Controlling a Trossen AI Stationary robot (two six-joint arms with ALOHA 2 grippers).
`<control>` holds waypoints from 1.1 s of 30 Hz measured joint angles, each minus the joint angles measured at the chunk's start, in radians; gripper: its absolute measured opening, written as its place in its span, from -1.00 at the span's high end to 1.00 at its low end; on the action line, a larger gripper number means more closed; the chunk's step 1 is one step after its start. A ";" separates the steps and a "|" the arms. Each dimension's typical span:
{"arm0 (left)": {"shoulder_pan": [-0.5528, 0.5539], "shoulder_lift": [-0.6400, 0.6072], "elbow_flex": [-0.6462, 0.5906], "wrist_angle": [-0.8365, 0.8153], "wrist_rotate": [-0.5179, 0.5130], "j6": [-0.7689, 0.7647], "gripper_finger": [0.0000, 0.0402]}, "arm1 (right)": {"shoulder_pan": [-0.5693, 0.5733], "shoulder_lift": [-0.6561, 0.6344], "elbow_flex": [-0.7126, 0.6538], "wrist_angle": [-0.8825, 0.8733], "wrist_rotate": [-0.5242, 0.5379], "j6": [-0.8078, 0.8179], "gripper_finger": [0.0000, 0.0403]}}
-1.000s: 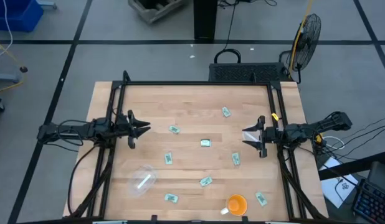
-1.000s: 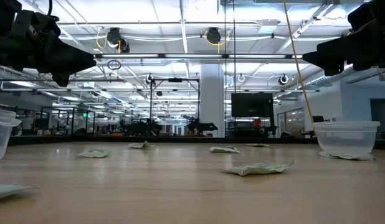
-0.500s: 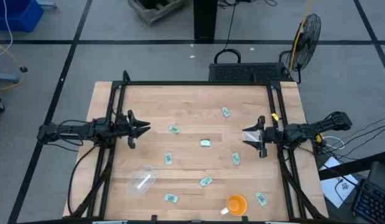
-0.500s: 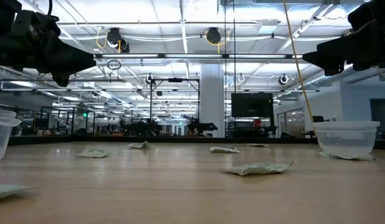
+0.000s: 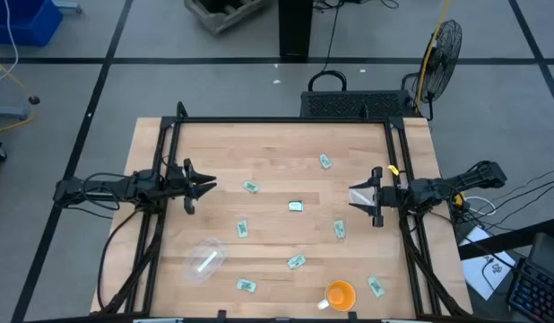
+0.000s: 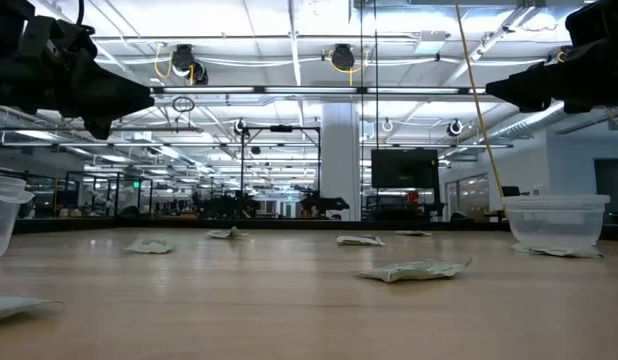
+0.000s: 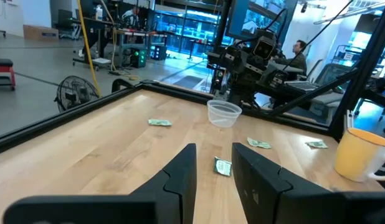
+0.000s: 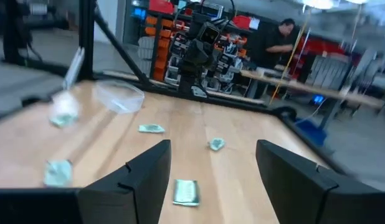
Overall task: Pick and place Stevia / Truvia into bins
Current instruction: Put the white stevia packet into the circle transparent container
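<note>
Several pale green and white sachets lie flat on the wooden table, among them one at the middle [image 5: 296,206], one left of it [image 5: 251,187] and one at the far right [image 5: 325,161]. One clear cup [image 5: 205,260] stands near the front left and also shows in the right wrist view [image 8: 121,96]. A second clear cup [image 5: 359,193] stands under my right gripper and also shows in the left wrist view [image 7: 223,113]. My left gripper [image 5: 205,187] hovers open at the table's left, and its fingers show in its wrist view [image 7: 214,180]. My right gripper [image 5: 353,197] hovers open at the right, and its wide-set fingers show in its wrist view [image 8: 211,186].
An orange cup [image 5: 340,294] stands near the front edge at the right, with a sachet [image 5: 376,286] beside it. Black frame rails [image 5: 286,119] run along the far, left and right sides of the table. Sachets lie between the two grippers. A person [image 8: 281,37] is in the room behind.
My right gripper has tipped or turned slightly in place above its cup, as the low view shows. The sachets, the cups and my left gripper have stayed where they were.
</note>
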 joint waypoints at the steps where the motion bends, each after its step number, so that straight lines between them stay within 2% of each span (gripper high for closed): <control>1: 0.000 0.000 0.000 0.002 0.000 -0.012 0.47 | 0.000 0.000 0.000 0.000 0.000 0.053 -0.13; 4: 0.000 0.000 0.000 0.022 -0.023 -0.019 0.47 | 0.000 0.000 0.000 0.001 0.000 0.154 -0.13; 11: 0.000 0.000 0.000 0.025 -0.080 -0.020 0.47 | 0.000 0.000 0.000 0.021 -0.001 0.055 -0.13; 24: 0.000 0.000 0.000 0.062 -0.097 -0.014 0.47 | 0.000 0.000 0.000 0.056 -0.001 0.122 -0.13; 33: 0.000 0.000 0.000 0.126 -0.139 0.126 0.47 | 0.000 0.000 0.000 0.078 -0.002 0.130 -0.13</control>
